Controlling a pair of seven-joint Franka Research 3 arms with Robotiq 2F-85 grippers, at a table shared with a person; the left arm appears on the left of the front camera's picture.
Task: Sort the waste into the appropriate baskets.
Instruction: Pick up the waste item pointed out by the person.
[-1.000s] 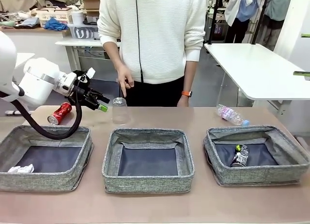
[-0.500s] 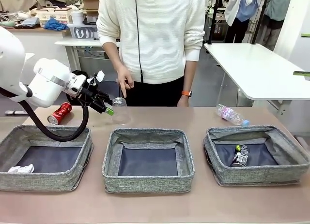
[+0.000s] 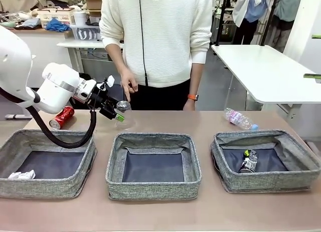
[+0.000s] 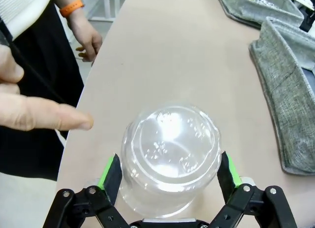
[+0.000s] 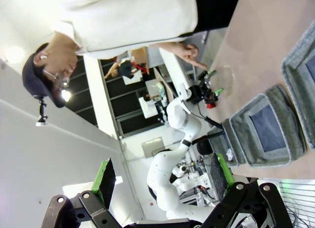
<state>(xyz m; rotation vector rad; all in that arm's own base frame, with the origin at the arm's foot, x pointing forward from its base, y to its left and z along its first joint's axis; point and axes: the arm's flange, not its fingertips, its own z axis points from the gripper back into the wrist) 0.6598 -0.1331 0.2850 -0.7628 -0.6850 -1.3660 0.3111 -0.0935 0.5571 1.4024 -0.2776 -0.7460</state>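
A clear plastic cup (image 3: 124, 114) stands upside down on the table behind the middle basket (image 3: 153, 190). My left gripper (image 3: 118, 111) is open around it; in the left wrist view the cup (image 4: 170, 154) sits between the green pads (image 4: 111, 170). A crushed red can (image 3: 61, 117) lies behind the left basket (image 3: 50, 188), which holds a crumpled white paper ball (image 3: 21, 175). The right basket (image 3: 266, 182) holds a crushed plastic bottle with a dark label. A clear bottle with a blue cap (image 3: 238, 119) lies behind it. My right gripper (image 5: 162, 164) is open and holds nothing.
A person in a white sweater stands at the far side, one hand (image 3: 129, 86) hanging just above the cup, its finger (image 4: 47, 117) close to my left gripper. The other hand (image 3: 189, 104) rests at the table edge. A white table (image 3: 261, 71) stands back right.
My left arm has moved right, from beside the red can to the cup, and its open fingers now stand on both sides of the cup. The person's hand has hardly moved.
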